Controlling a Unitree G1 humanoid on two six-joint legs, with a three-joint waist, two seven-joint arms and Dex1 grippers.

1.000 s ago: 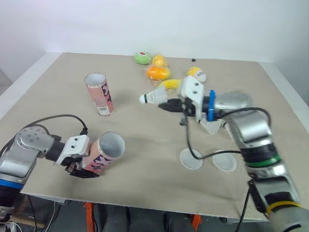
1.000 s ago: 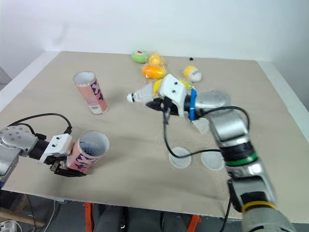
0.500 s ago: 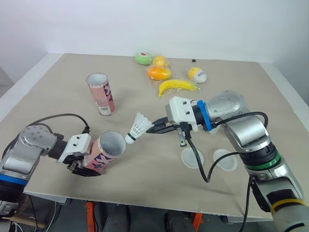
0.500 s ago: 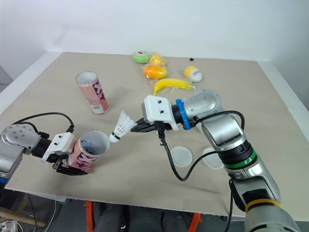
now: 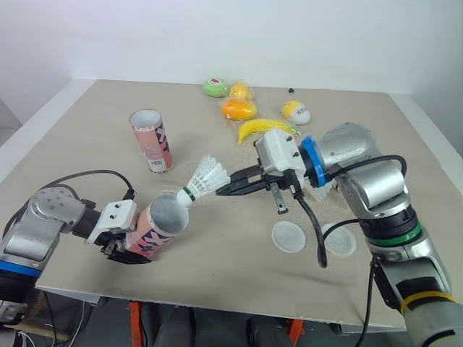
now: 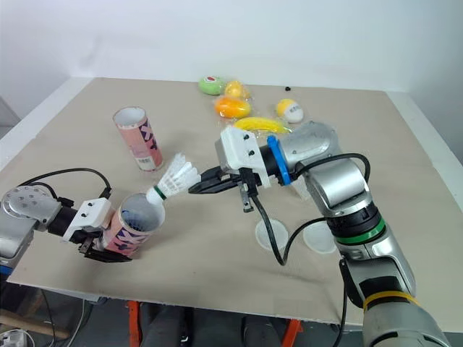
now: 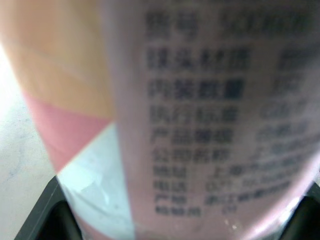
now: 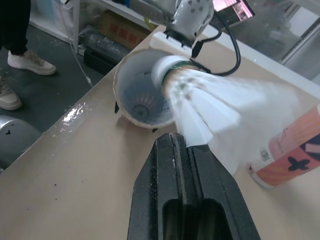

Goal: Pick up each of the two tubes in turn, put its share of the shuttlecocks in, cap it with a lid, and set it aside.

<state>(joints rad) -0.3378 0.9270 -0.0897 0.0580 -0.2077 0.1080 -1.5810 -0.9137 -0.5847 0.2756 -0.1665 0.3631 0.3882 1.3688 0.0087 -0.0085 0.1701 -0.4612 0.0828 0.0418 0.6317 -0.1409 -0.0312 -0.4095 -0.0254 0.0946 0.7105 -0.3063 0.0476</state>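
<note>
We see the tilted pink tube (image 5: pixel 158 225) with the white shuttlecock (image 5: pixel 205 178) cork-first at its mouth; the second tube (image 5: pixel 150 140) stands upright beyond, two lids (image 5: pixel 289 236) (image 5: pixel 338 239) lie flat.

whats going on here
The robot is loading shuttlecocks into a tube. The left pincer grips the tube near its base, tilted with its open mouth towards the other arm. The right pincer holds a shuttlecock by its feathers, cork end right at the tube's mouth, not yet inside. A second tube stands open and upright farther back. Two lids lie on the table near the right arm; neither tube is capped.
</note>
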